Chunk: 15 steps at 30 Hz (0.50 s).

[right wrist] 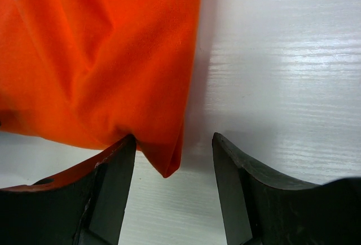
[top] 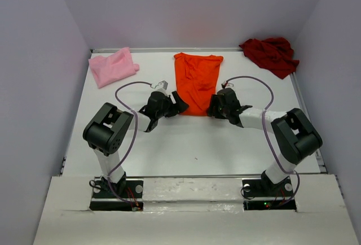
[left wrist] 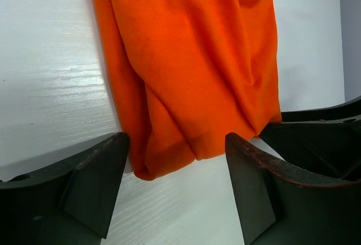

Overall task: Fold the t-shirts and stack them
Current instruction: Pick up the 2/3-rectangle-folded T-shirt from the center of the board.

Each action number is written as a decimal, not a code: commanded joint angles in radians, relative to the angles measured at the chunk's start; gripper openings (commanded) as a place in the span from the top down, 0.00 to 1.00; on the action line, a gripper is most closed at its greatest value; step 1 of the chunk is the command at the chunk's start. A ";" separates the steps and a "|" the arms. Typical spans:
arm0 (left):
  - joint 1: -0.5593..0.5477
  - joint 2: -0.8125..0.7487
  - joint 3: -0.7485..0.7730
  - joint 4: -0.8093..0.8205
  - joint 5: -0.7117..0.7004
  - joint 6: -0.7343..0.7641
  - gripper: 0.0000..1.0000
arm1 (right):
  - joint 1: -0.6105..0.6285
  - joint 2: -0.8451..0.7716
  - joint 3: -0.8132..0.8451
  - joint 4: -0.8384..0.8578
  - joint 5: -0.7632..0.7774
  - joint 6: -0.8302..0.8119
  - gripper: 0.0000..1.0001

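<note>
The bright orange t-shirt (top: pixel 197 78) lies folded lengthwise in the middle of the white table (top: pixel 186 143). My left gripper (top: pixel 179 105) is open at its near left corner; the wrist view shows the orange hem (left wrist: pixel 186 87) lying between the spread fingers (left wrist: pixel 96 183). My right gripper (top: pixel 213 107) is open at the near right corner; that corner (right wrist: pixel 166 163) points down between its fingers (right wrist: pixel 113 177). The light pink t-shirt (top: pixel 113 67) lies crumpled at the far left. The dark red t-shirt (top: pixel 271 54) lies crumpled at the far right.
White walls enclose the table on the left, back and right. A raised rim (top: pixel 304 104) runs along the table's right edge. Purple cables (top: pixel 127 90) loop beside both arms.
</note>
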State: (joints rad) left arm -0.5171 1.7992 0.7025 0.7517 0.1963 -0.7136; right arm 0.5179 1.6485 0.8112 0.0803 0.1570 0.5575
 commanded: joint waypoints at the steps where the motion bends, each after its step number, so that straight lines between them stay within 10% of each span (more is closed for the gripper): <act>1: -0.006 0.031 0.006 -0.109 0.017 0.032 0.20 | 0.007 0.020 0.037 0.061 0.019 0.001 0.38; 13: -0.004 0.080 0.038 -0.127 0.061 0.057 0.46 | 0.007 0.071 0.051 0.084 0.019 -0.001 0.39; 14: -0.006 0.080 0.041 -0.127 0.066 0.057 0.54 | 0.007 0.073 0.052 0.082 0.019 -0.001 0.39; 15: -0.006 0.084 0.045 -0.129 0.072 0.062 0.89 | 0.007 0.074 0.052 0.084 0.019 -0.001 0.40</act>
State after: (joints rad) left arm -0.5171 1.8446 0.7399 0.7132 0.2371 -0.6823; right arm 0.5179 1.6993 0.8352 0.1284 0.1600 0.5571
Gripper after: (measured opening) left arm 0.407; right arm 0.608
